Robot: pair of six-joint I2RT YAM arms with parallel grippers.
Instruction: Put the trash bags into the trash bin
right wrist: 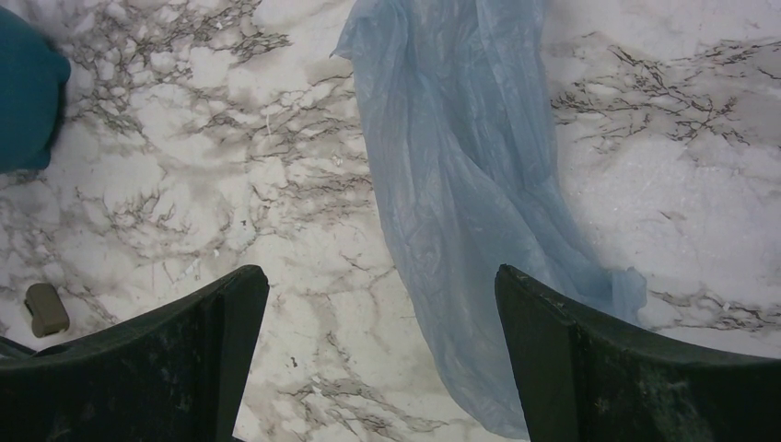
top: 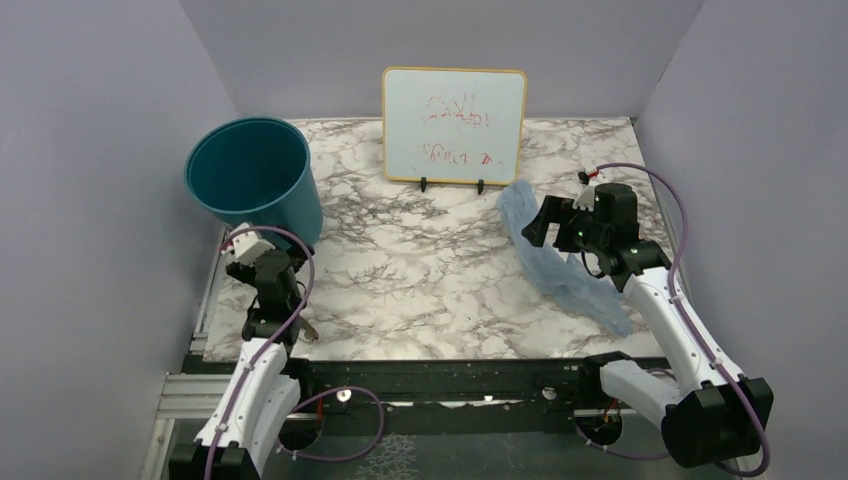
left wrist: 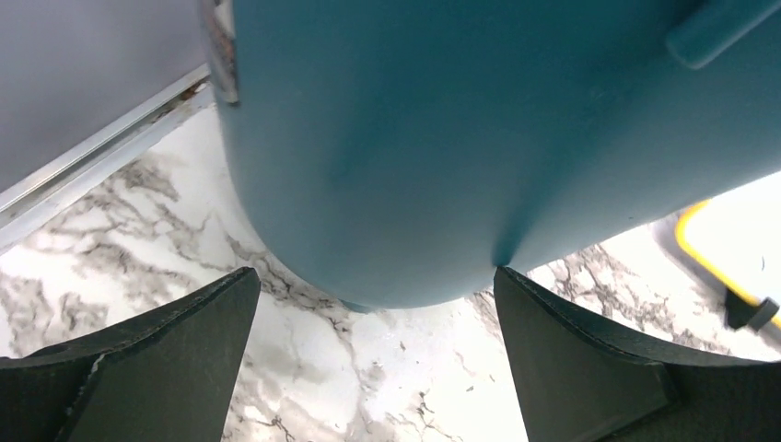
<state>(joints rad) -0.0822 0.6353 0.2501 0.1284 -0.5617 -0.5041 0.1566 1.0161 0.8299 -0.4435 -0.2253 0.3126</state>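
Trash bag (top: 560, 265): thin light-blue film, lying long and crumpled on the right side of the tabletop (top: 420, 280), well apart from the bin.
Right end effector (right wrist: 382, 368): wide open, holding nothing, hovering over the bag's near stretch.
Trash bin (top: 255, 180): teal, upright at the far left corner; nothing visible inside from above.
Left end effector (left wrist: 373, 368): wide open and empty, close against the bin's lower wall.
Whiteboard (top: 454, 125): propped at the back, between bin and bag.
Risk: a pinch on so slack a sheet could catch one layer only, so it slips or trails.
Risk: a nudge from the left arm could tip the bin.
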